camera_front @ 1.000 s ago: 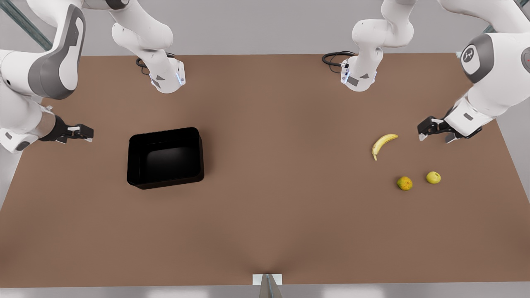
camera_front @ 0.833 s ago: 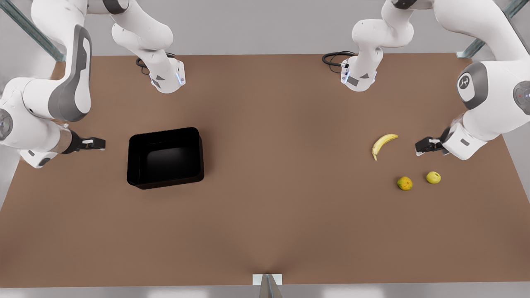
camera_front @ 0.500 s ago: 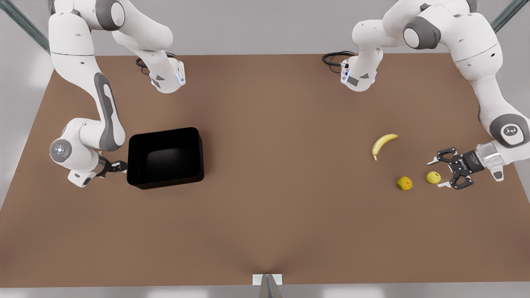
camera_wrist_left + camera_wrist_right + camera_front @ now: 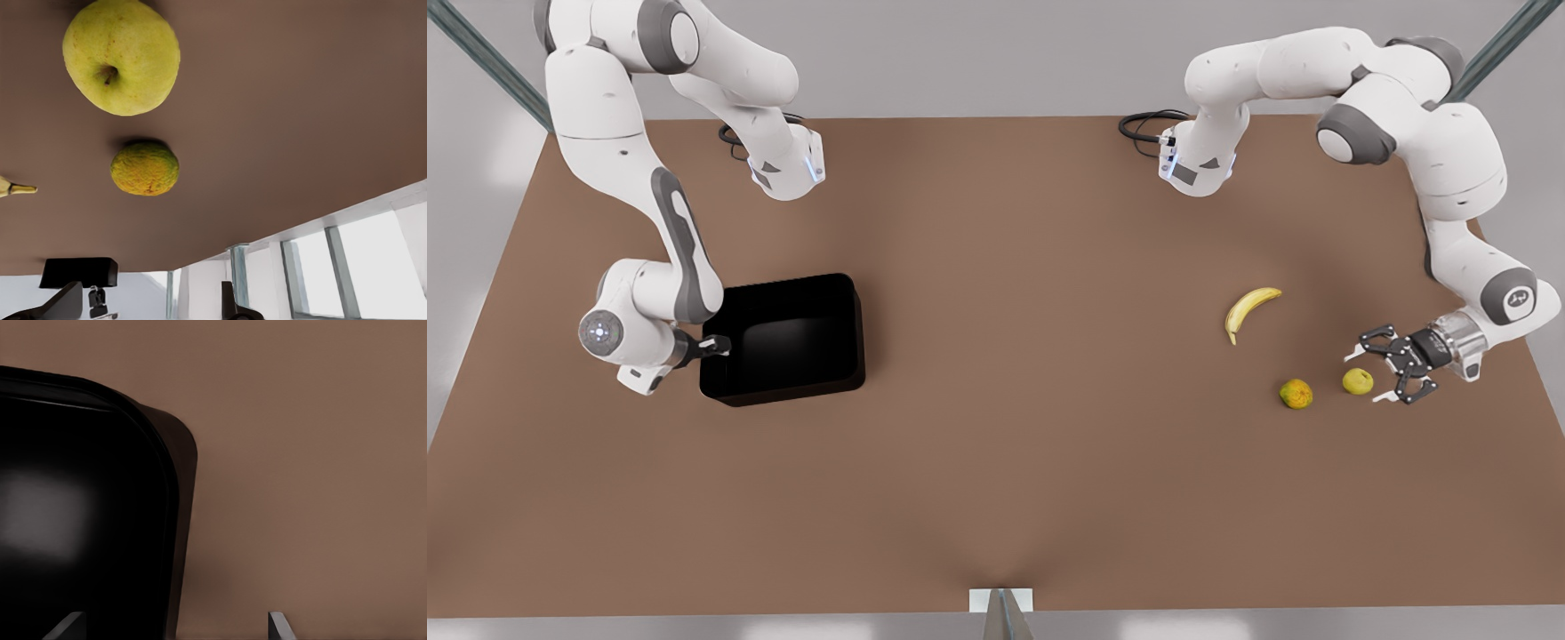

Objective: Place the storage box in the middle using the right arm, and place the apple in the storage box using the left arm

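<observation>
The glossy black storage box point(image 4: 783, 338) sits on the brown table at the front view's left. My right gripper point(image 4: 716, 345) is at its outer short wall, open, with one finger on each side of the box wall point(image 4: 175, 520). The yellow-green apple point(image 4: 1357, 381) lies at the front view's right. My left gripper point(image 4: 1367, 378) is low beside it, open, its fingertips reaching toward the apple without touching it. In the left wrist view the apple point(image 4: 121, 57) is close ahead of the open fingers point(image 4: 63, 305).
An orange-blotched round fruit point(image 4: 1296, 394) lies just beside the apple, toward the table's middle, and is seen past the apple point(image 4: 145, 168). A yellow banana point(image 4: 1249, 308) lies farther back. The table point(image 4: 1032, 444) is bare between box and fruits.
Both arms came down and in. The right gripper slid from near the table's side edge onto the box wall. The left gripper swung forward from near the banana, open, and closed in on the apple.
</observation>
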Robot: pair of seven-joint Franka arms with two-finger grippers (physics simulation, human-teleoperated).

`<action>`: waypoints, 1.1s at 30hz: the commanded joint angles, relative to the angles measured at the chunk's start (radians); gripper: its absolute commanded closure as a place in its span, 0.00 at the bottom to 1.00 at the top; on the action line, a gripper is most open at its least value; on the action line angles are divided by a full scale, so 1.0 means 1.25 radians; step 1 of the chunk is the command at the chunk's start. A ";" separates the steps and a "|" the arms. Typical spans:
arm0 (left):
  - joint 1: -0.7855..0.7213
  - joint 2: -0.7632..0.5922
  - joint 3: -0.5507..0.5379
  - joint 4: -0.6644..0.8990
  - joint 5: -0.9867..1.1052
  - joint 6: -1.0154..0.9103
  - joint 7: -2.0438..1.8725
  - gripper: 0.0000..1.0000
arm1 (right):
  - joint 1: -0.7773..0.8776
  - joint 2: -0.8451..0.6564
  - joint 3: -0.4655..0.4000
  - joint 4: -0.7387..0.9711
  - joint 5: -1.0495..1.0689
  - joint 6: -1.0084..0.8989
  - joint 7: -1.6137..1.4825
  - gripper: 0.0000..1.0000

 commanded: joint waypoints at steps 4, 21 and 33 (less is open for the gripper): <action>0.002 0.008 -0.023 0.003 0.033 -0.003 0.029 0.00 | 0.000 0.001 0.004 0.004 -0.001 -0.007 0.000 0.44; 0.124 0.152 -0.069 0.078 -0.017 0.018 0.087 0.00 | -0.001 0.020 0.013 0.030 -0.007 -0.029 -0.005 0.79; 0.149 0.180 -0.101 0.084 -0.027 0.028 0.114 0.15 | 0.081 0.016 0.026 0.111 -0.002 -0.034 -0.032 0.79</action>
